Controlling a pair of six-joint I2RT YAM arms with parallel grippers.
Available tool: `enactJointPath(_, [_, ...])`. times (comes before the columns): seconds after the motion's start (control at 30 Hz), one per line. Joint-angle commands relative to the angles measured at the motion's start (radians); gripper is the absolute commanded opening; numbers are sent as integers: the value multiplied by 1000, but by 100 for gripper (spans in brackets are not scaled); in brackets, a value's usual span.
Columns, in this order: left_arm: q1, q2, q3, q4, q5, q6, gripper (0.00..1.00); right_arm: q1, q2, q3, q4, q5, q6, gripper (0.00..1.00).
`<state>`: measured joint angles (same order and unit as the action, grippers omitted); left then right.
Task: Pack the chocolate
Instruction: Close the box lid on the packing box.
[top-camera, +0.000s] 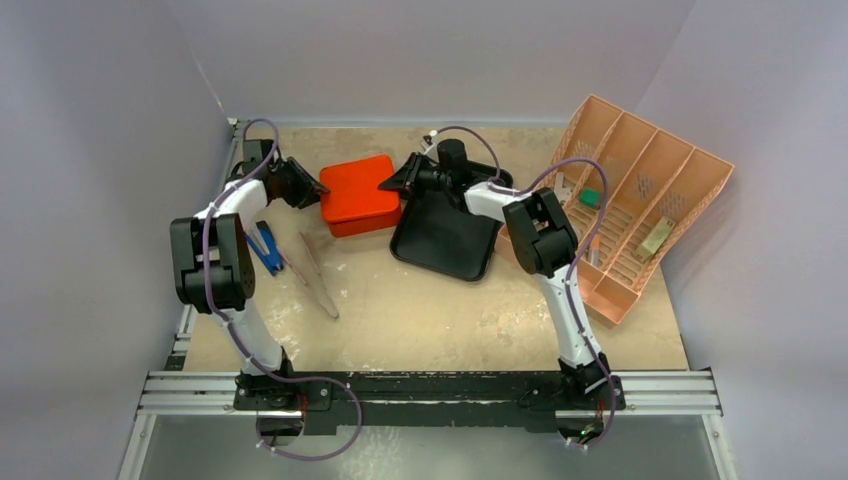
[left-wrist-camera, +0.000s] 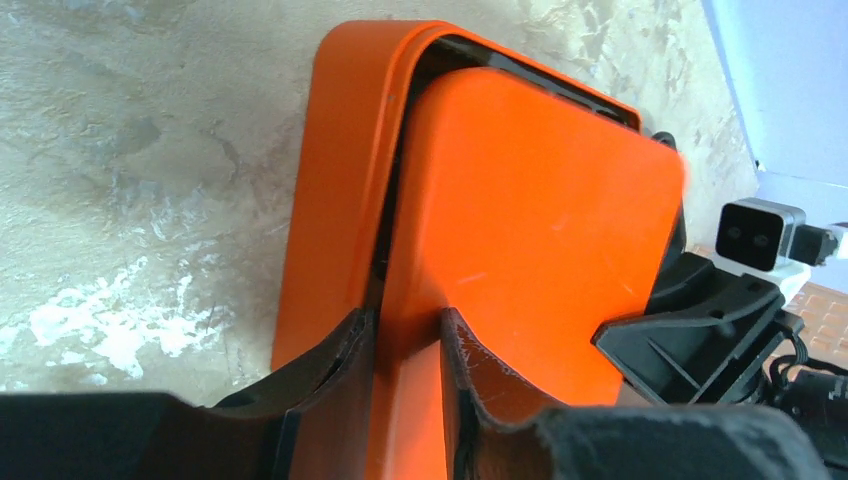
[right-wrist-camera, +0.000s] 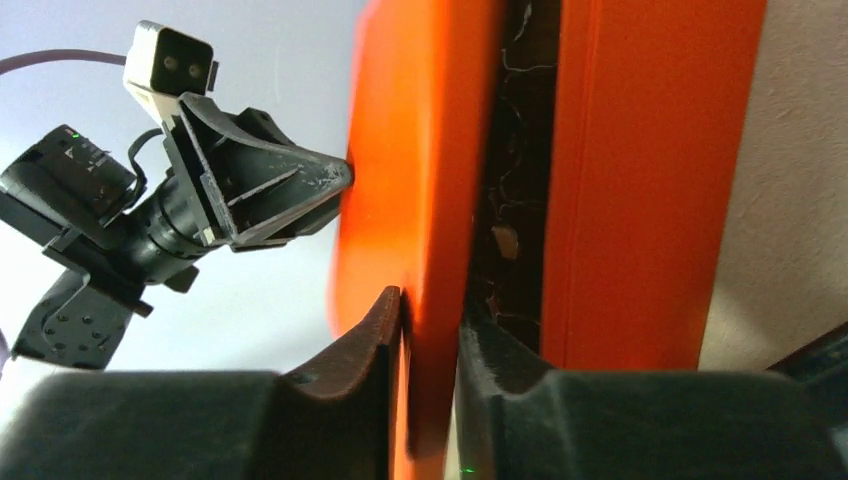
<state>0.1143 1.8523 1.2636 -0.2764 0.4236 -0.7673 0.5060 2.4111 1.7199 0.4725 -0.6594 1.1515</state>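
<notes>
An orange box sits at the back middle of the table. Its lid is held slightly raised over the base. My left gripper is shut on the lid's left edge, seen up close in the left wrist view. My right gripper is shut on the lid's right edge. In the right wrist view a dark gap shows between the lid and the base. One small tan worn patch shows on the dark lining in that gap. No chocolates are in sight.
A black tray lies right of the box, under my right arm. A peach compartmented organizer leans at the far right. Wooden tongs and a blue tool lie left of centre.
</notes>
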Motion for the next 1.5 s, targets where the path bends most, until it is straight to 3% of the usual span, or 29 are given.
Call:
enactJointPath(0.0, [-13, -101, 8, 7, -28, -2, 25, -16, -51, 36, 23, -26, -30, 12])
enactJointPath(0.1, [14, -148, 27, 0, -53, -16, 30, -29, -79, 13, 86, -38, -16, 0])
enactJointPath(0.27, [67, -199, 76, -13, -98, -11, 44, -46, -22, 175, -36, -97, -94, 0])
enactJointPath(0.43, [88, -208, 100, -13, -133, 28, 51, -45, 68, 301, -84, -108, -92, 0])
enactJointPath(0.7, [88, -143, 72, 35, -102, 22, 51, -37, 212, 501, -144, -132, -40, 0])
enactJointPath(1.13, [85, -6, 34, 113, 10, -11, 41, -15, 249, 488, -134, -148, 32, 0])
enactJointPath(1.47, [86, -48, 44, 82, -22, 15, 51, -5, 217, 458, -86, -148, 77, 0])
